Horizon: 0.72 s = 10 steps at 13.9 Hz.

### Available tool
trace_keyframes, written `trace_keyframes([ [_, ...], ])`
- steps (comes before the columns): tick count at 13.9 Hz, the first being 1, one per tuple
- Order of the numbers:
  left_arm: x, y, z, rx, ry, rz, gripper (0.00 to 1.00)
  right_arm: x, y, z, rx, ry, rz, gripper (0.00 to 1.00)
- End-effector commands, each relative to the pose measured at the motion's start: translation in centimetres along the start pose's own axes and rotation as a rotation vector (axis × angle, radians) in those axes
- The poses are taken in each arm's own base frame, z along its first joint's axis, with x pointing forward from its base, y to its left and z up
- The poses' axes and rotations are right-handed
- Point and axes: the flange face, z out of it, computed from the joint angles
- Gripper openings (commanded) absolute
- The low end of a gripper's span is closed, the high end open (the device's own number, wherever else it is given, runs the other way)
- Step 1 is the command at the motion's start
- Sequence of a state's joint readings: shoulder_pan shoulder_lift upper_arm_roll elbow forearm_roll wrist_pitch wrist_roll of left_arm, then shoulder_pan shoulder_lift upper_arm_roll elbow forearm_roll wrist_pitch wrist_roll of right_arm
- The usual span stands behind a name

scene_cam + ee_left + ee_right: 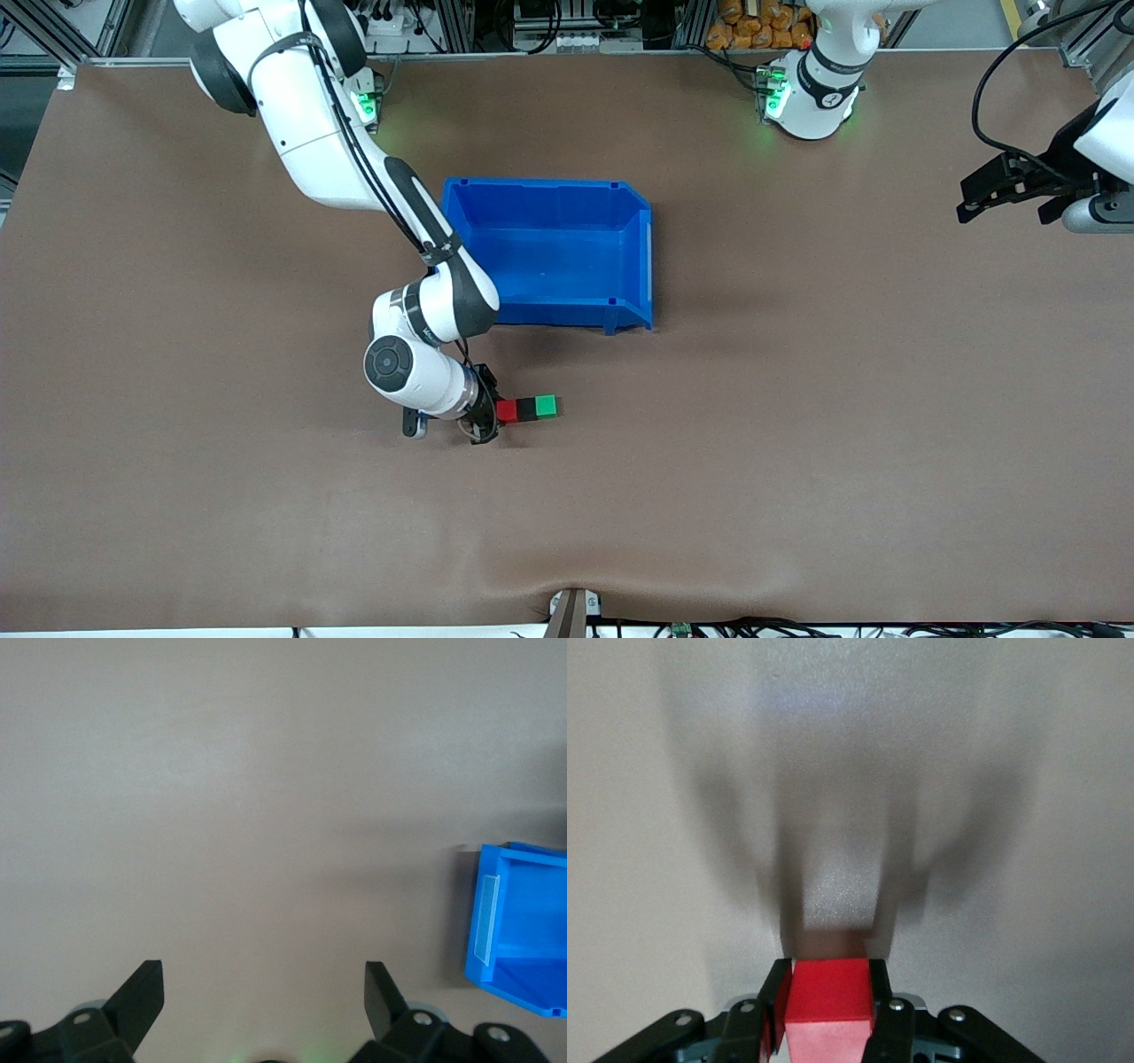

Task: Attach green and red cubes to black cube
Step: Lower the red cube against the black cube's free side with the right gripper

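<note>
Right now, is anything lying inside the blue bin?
No, in the front view the blue bin shows only its bare blue floor, and the cubes sit on the table outside it.

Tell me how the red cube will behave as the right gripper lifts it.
The red cube looks stiff: its flat faces sit square between the right gripper fingers, so it probably won't roll or twist. Its smooth faces may slide if the grip loosens. The black cube and green cube stand in line against it and may come along.

My right gripper (pixel 490 416) clamps the red cube (pixel 507 410), which sits in one row with the black cube (pixel 527 408) at its 3 o'clock and then the green cube (pixel 547 406), all touching.
</note>
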State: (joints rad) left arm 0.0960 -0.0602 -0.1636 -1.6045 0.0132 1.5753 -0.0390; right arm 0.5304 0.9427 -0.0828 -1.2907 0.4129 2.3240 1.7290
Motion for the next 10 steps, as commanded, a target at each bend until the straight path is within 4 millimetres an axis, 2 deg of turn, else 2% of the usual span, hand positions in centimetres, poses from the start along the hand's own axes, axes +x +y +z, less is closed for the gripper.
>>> trace_keyframes([
  [1, 0.21, -0.29, -0.33, 0.005, -0.005, 0.008, 1.00, -0.65, -0.33, 0.30, 0.013, -0.012, 0.015, 0.34],
  [3, 0.21, -0.21, -0.40, 0.005, -0.003, 0.006, 1.00, -0.69, -0.34, 0.21, 0.013, -0.011, 0.012, 0.41],
  [4, 0.16, -0.04, -0.42, 0.005, -0.003, 0.008, 1.00, -0.72, -0.31, 0.14, 0.009, -0.011, 0.012, 0.51],
  [7, 0.14, -0.14, -0.40, 0.007, -0.005, 0.013, 1.00, -0.67, -0.34, -0.03, 0.011, -0.004, 0.011, 0.91],
  [8, 0.14, 0.03, -0.40, 0.007, -0.005, 0.014, 1.00, -0.65, -0.43, -0.21, 0.013, -0.005, 0.013, 0.98],
  [10, 0.14, -0.06, -0.40, 0.007, -0.005, 0.011, 1.00, -0.65, -0.49, -0.49, 0.015, -0.003, 0.010, 1.00],
])
